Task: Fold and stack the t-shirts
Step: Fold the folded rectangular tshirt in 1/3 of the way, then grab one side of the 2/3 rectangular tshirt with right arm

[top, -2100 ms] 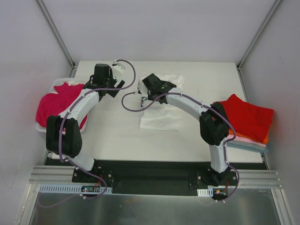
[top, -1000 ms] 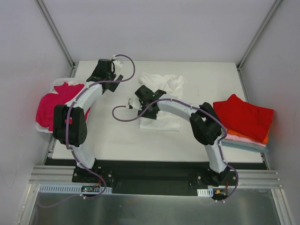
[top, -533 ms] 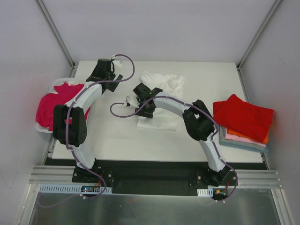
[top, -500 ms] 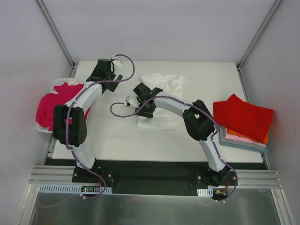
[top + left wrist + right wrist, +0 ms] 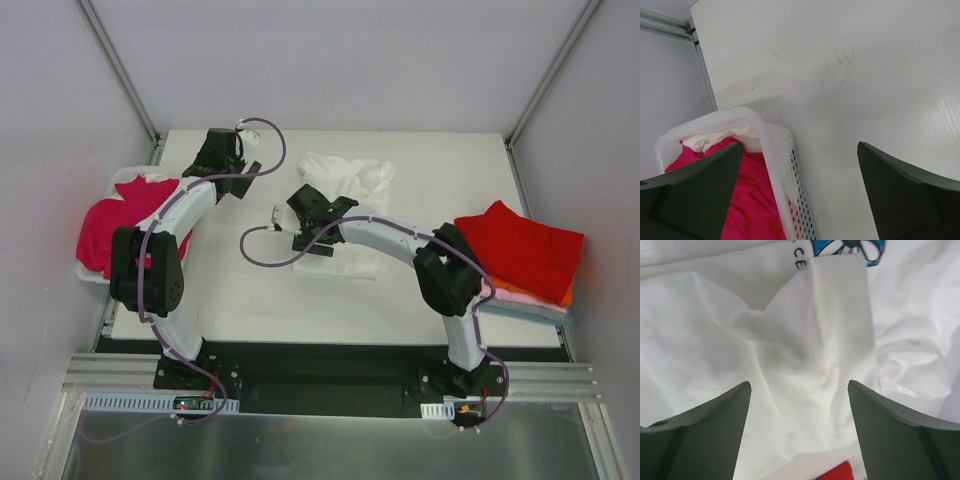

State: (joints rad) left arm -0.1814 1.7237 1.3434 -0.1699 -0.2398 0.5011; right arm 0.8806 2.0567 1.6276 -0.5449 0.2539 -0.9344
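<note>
A white t-shirt (image 5: 352, 181) with blue print (image 5: 850, 247) lies crumpled and partly folded at the table's centre. My right gripper (image 5: 312, 232) hovers over its left part, open, its fingers (image 5: 700, 432) spread above the cloth with nothing between them (image 5: 798, 385). At the back left my left gripper (image 5: 222, 152) is wide open and empty (image 5: 800, 146), above the table beside the basket. A magenta t-shirt (image 5: 118, 222) fills the white basket (image 5: 776, 165). A red t-shirt (image 5: 525, 250) tops the stack at the right, with pink, orange and light-blue edges (image 5: 520, 300) below.
The white basket (image 5: 92, 272) stands at the table's left edge. Frame posts (image 5: 120, 70) rise at the back corners. The right arm's elbow (image 5: 447, 275) sits close to the folded stack.
My right gripper has opened wider and let the white cloth go, shifting slightly right; its elbow swung back toward the stack. The left arm has held still.
</note>
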